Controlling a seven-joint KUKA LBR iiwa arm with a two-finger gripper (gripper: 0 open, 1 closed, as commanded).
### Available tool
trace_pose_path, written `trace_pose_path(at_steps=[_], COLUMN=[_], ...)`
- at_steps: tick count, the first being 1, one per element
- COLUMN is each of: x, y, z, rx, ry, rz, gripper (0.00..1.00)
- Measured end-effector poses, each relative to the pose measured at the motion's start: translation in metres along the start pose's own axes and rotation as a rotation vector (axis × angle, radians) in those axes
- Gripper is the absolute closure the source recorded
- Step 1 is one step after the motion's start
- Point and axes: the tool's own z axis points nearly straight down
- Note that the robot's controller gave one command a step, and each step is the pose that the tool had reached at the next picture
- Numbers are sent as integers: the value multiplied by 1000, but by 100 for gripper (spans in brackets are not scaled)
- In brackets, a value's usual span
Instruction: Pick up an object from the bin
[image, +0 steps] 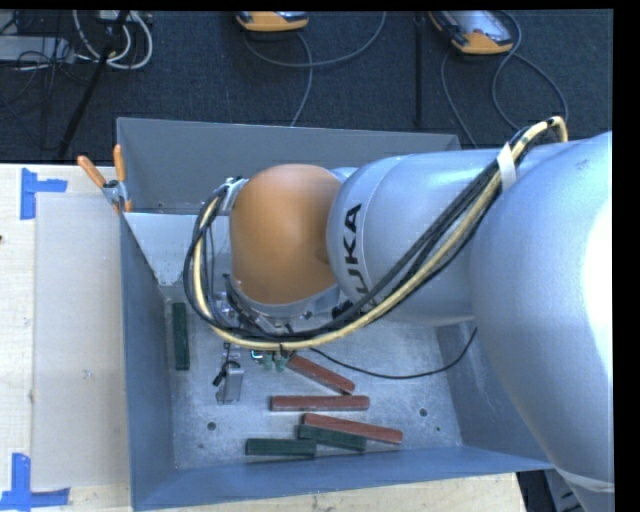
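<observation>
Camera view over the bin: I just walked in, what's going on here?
A KUKA arm reaches into the grey bin from the right. Its gripper hangs low between a dark green bar by the left wall and a red-brown bar. More bars lie nearer the front. Nothing looks picked yet.

Much of bin (145, 400) floor hidden under arm (420, 240) (orange cover (285, 235)).

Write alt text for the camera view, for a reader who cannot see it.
A robot arm reaches from the right into a grey metal bin, its gripper low over the floor. One dark green bar lies on the gripper's left in the view; red-brown bars and more green bars lie scattered on its right.
</observation>
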Motion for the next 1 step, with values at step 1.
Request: trace_pose_path(at_steps=[1], x=[-58], y=[-34], z=[79], rx=[0], ry=[-7], rz=[-198], gripper=[0])
